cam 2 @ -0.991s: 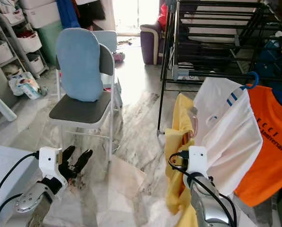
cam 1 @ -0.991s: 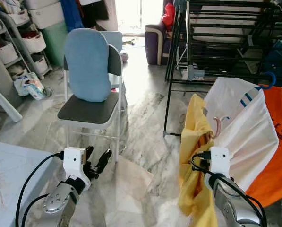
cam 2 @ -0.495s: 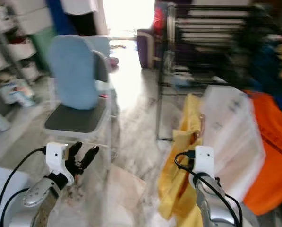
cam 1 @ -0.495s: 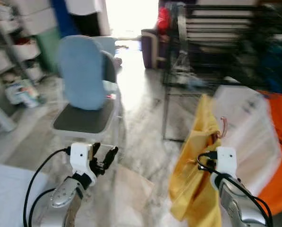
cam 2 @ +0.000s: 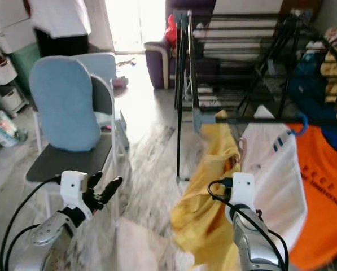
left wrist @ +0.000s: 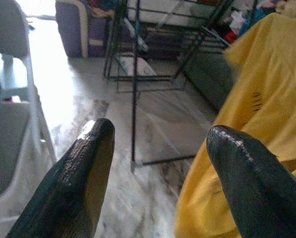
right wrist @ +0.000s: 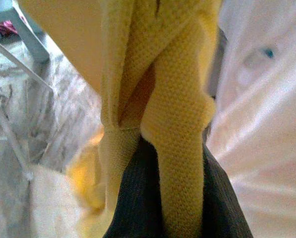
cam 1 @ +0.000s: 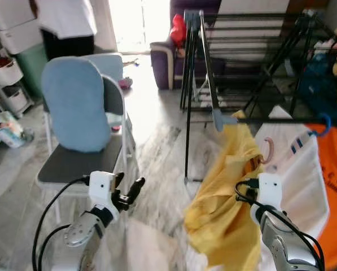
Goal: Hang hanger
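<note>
A yellow shirt [cam 1: 224,197] hangs on a hanger whose pink hook [cam 1: 268,151] sticks up beside its collar. My right gripper [cam 1: 259,169] is shut on the hanger and shirt; in the right wrist view yellow cloth [right wrist: 177,124] wraps over the black fingers [right wrist: 138,208]. The shirt's top sits just under the black drying rack's front rail [cam 1: 281,119], near a grey joint [cam 1: 222,119]. My left gripper [cam 1: 128,183] floats open and empty at the lower left, its fingertips [left wrist: 93,148] spread wide.
A white shirt [cam 1: 303,169] on a blue hook [cam 1: 324,125] and an orange shirt [cam 1: 335,186] hang on the rail to the right. A chair with a blue cushion [cam 1: 75,104] stands left. A person [cam 1: 66,25] and a purple sofa [cam 1: 165,51] are behind.
The whole view has shifted as I move nearer the rack. The yellow shirt in my right gripper now sits close under the rail. The left gripper stays open.
</note>
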{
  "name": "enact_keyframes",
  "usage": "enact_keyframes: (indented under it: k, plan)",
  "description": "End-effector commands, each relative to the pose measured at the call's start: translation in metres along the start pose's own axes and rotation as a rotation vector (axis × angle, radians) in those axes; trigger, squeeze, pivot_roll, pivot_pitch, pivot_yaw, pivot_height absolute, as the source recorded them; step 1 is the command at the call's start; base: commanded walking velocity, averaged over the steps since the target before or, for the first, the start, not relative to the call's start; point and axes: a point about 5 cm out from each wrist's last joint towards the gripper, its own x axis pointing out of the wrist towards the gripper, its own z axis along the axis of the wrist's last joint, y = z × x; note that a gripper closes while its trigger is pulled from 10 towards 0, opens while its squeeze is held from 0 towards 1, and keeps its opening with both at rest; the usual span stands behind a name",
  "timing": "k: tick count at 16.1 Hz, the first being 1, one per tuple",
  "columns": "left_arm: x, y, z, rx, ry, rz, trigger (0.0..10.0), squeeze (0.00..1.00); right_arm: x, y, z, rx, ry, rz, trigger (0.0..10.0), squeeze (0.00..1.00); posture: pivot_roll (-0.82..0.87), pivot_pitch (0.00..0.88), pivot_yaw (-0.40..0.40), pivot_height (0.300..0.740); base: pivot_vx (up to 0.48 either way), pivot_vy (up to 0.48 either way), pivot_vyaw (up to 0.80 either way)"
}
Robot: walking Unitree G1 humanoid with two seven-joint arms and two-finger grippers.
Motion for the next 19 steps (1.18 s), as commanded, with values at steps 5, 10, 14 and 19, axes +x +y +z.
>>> enact_keyframes:
  k: [5,10,14,19]
  plan:
    - [-0.002,0.009,-0.001,0.009,0.021,0.038,10.0,0.0,0.002,0.014,0.013,-0.006,-0.049,0.055,10.0,0.0,-0.13,0.0,0.037,0.74,0.384,0.0,0.0]
    - [-0.001,0.013,0.0,-0.012,0.022,0.084,10.0,0.0,0.003,0.022,0.013,-0.026,-0.039,0.115,10.0,0.0,-0.13,0.0,0.041,0.74,0.0,0.0,0.0]
    - [0.002,0.019,0.005,0.059,0.007,0.098,10.0,0.0,0.004,0.039,0.013,-0.045,-0.004,0.228,10.0,0.0,-0.13,0.0,0.044,0.74,0.0,0.0,0.0]
    - [0.007,0.029,0.013,0.074,-0.013,0.116,10.0,0.0,0.017,0.045,0.025,-0.005,0.054,0.252,10.0,0.0,-0.12,0.0,0.041,0.74,0.0,0.0,0.0]
